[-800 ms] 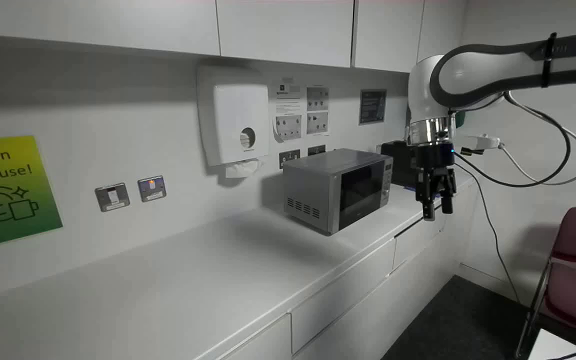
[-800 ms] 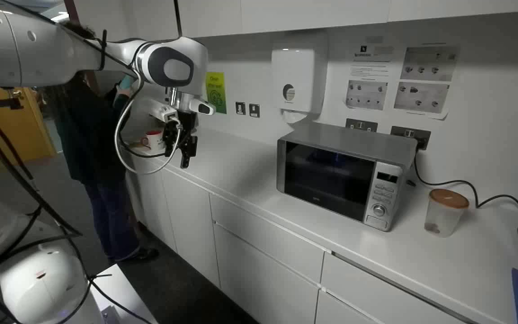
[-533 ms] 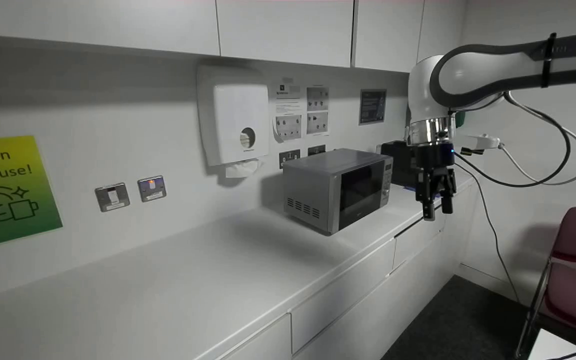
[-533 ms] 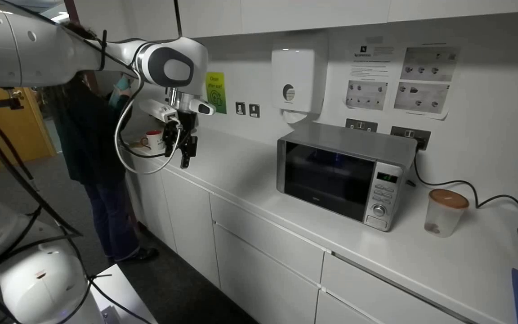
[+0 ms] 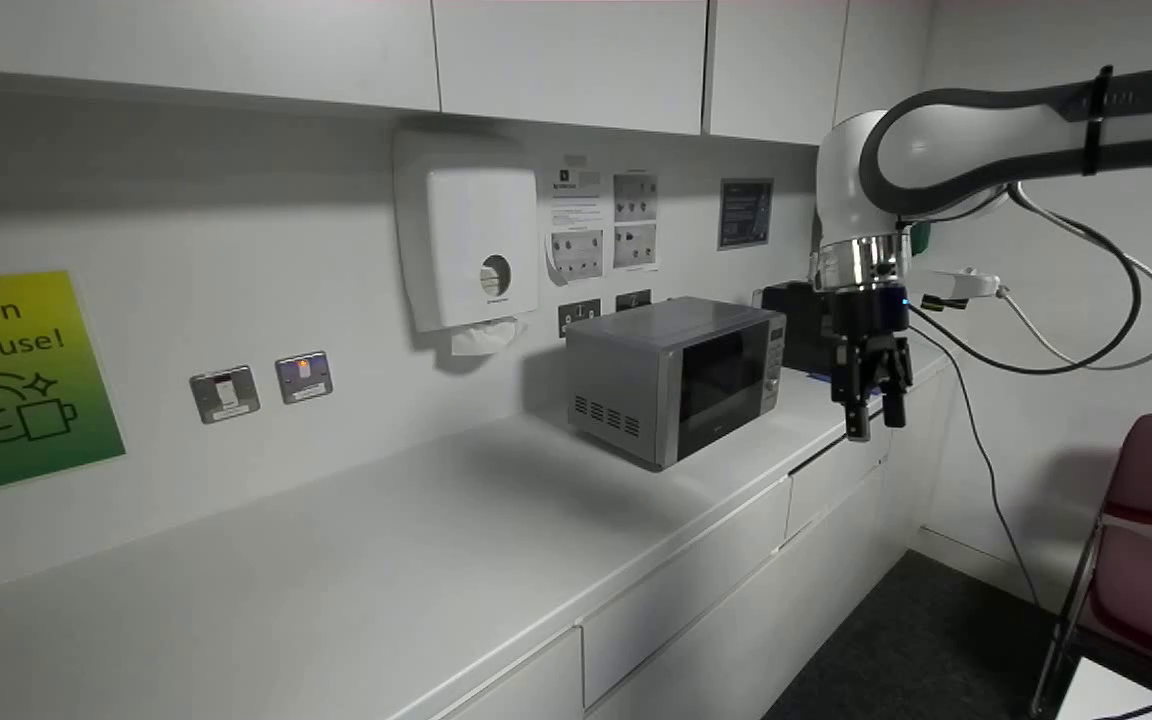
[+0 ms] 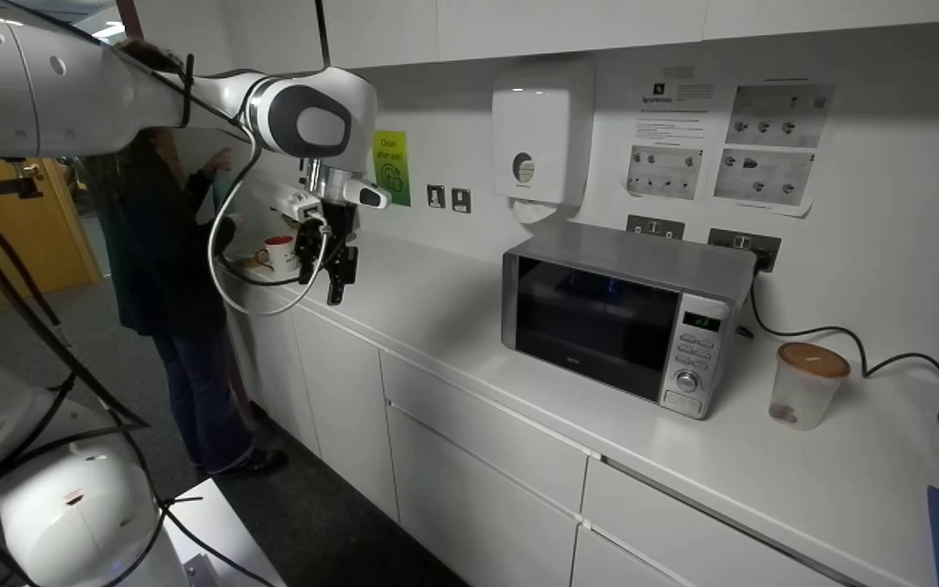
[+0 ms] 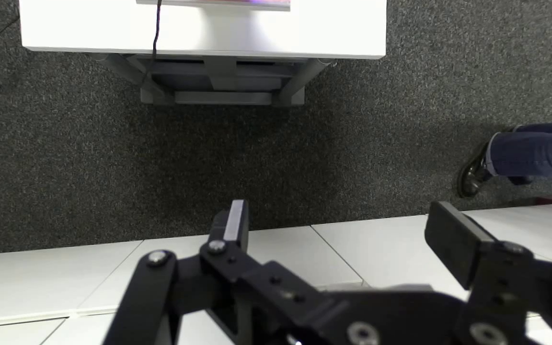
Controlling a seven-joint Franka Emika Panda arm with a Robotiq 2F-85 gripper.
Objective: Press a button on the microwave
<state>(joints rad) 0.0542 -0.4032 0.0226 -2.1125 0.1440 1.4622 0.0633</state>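
Note:
The microwave (image 6: 596,326) is a silver-grey box on the white counter, with its door shut. It also shows from its vented side in an exterior view (image 5: 621,375). Its control panel (image 6: 694,352) on the right has a green-lit display, several small buttons and a round knob. My gripper (image 6: 324,287) points down, apart from the microwave, off to its left in this view and around the counter's front edge. It also shows in an exterior view (image 5: 876,418). In the wrist view my gripper (image 7: 340,223) is open and empty, above the floor and the drawer fronts. The microwave is out of the wrist view.
A lidded plastic tub (image 6: 808,387) stands right of the microwave. A red-white mug (image 6: 278,254) and a person (image 6: 168,269) are at the counter's far end. A white dispenser (image 6: 539,143) hangs above the counter, under overhead cabinets (image 5: 566,60). A chair (image 5: 1151,540) stands on the floor.
The arm and gripper have not moved. The microwave's display looked dark in the oldest frame and now shows green digits. The person in the background has moved their arms.

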